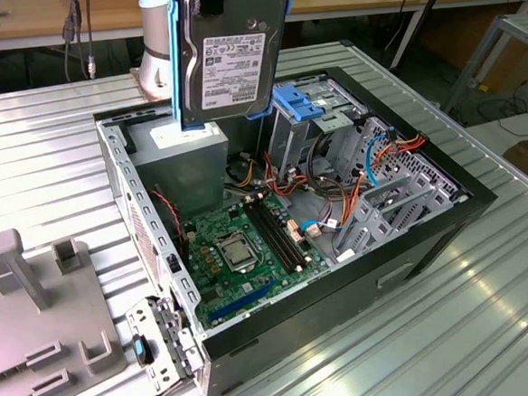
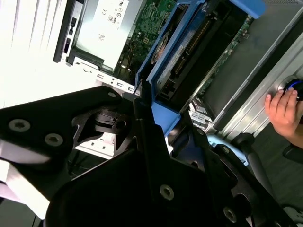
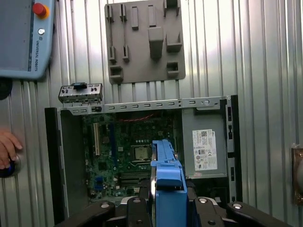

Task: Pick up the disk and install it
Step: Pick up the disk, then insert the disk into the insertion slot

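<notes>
While the black tool [image 3: 169, 193] clamps the grey-metal, blue-framed disk [image 1: 231, 55] upright above the open black computer case [image 1: 360, 282], a crooked lowering could probably snag the orange cables [image 1: 408, 141] inside.

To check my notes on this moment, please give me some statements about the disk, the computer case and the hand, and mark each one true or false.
1. The disk hangs upright above the open computer case. True.
2. The disk lies on the grey fixture plate. False: it is off the plate, in the air, clamped between the jaws.
3. The case is closed by a side panel. False: it is open, and the green motherboard shows inside.
4. A person's hand is on the table beside the case. True.
</notes>
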